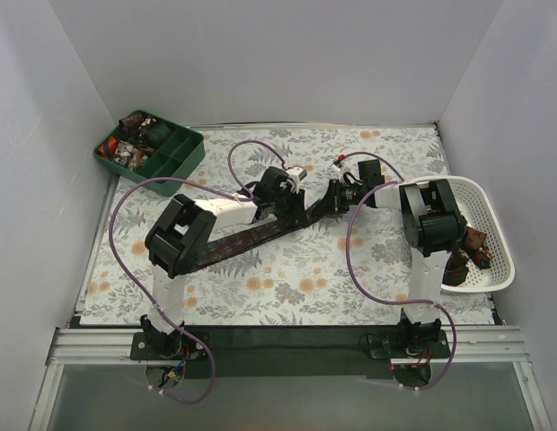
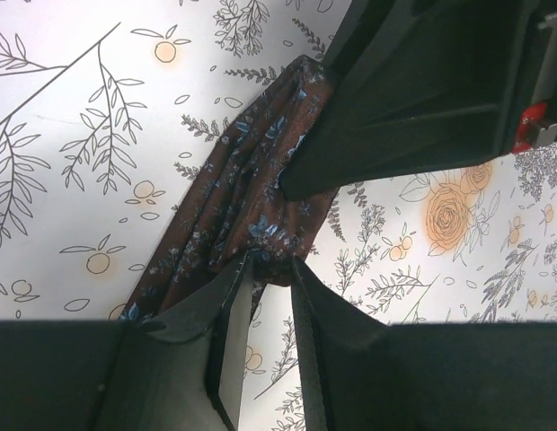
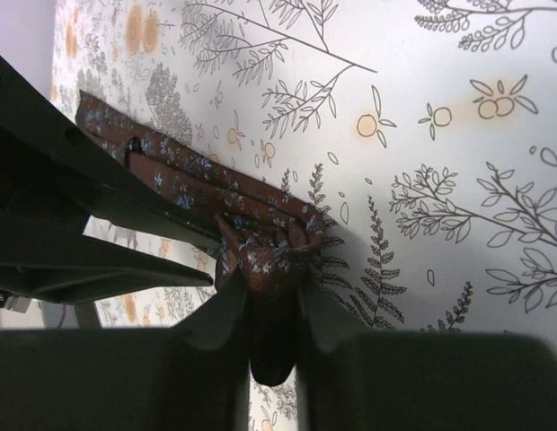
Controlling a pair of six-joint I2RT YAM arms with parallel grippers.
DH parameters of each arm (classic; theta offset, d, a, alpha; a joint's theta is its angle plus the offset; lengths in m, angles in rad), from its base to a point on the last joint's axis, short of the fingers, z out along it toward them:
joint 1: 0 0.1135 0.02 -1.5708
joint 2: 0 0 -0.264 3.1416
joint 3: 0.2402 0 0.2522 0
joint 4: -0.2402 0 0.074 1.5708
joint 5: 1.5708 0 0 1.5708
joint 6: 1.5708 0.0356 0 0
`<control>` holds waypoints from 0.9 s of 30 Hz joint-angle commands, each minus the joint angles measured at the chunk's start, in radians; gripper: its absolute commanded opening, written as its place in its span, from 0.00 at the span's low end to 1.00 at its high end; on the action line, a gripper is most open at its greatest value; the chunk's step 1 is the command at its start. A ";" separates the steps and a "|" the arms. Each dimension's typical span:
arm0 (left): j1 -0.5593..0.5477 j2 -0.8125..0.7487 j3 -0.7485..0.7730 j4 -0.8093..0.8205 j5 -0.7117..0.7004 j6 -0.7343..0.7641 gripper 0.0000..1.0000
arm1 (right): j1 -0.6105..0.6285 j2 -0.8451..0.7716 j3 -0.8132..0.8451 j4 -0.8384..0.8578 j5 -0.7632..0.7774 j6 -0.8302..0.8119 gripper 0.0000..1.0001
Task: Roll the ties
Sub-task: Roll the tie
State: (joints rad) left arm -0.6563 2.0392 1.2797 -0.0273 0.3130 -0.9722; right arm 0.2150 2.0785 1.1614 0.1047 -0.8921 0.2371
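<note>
Your right hand (image 3: 271, 283) pinches the long brown floral-print fabric tie (image 2: 234, 197) while your left hand opens around it; uneven pulling could slip it free or undo the fold.

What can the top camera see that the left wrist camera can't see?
Only the top camera shows the green tray and the white basket. Unlike the top camera, the left wrist camera shows the tiny blue flowers on the cloth, bunched between the fingers of the right gripper. Both show the brown tie on the flowery table cover.
</note>
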 commanded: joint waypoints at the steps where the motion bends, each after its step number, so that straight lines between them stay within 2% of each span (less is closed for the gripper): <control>1: 0.004 -0.028 -0.045 -0.028 -0.017 0.023 0.25 | 0.015 -0.044 -0.026 0.024 0.041 -0.013 0.07; 3: 0.009 -0.074 -0.062 -0.031 -0.023 0.033 0.30 | 0.011 -0.083 -0.040 0.018 0.077 -0.025 0.02; 7: 0.047 -0.184 -0.143 -0.033 -0.066 0.087 0.42 | 0.004 -0.115 -0.034 -0.036 0.102 -0.042 0.01; 11: 0.104 -0.286 -0.235 -0.039 -0.101 0.154 0.43 | 0.004 -0.130 -0.034 -0.072 0.088 -0.047 0.01; 16: 0.129 -0.324 -0.342 -0.066 -0.138 0.187 0.42 | 0.004 -0.159 -0.037 -0.097 0.099 -0.030 0.01; 27: 0.127 -0.416 -0.556 -0.039 -0.092 0.067 0.41 | 0.003 -0.233 -0.022 -0.212 0.248 -0.018 0.01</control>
State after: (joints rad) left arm -0.5270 1.6489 0.7856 0.0017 0.2111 -0.8703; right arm 0.2256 1.9034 1.1282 -0.0757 -0.7105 0.2146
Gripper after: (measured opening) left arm 0.407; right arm 0.213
